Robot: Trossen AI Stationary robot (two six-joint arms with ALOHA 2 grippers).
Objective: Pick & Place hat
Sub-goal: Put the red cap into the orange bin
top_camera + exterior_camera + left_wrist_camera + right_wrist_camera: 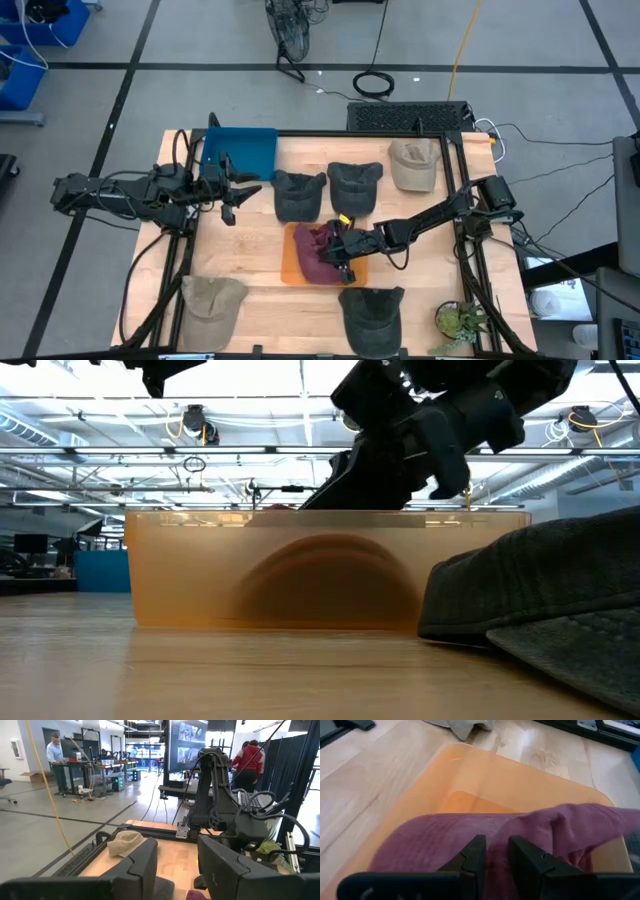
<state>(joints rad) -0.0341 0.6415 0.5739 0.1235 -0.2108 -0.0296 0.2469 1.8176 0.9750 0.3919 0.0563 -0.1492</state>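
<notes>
Hat: we see maroon cloth, crumpled, lying in the orange tray.
Right claw: we see it over the tray, fingers pinching the hat's cloth.
Left claw: parted, empty, near blue bin.

My right gripper has its two dark fingers close together, pinching the soft maroon fabric hat right under them. The hat lies inside the translucent orange plastic tray, which spreads ahead on the light wooden table.
</notes>
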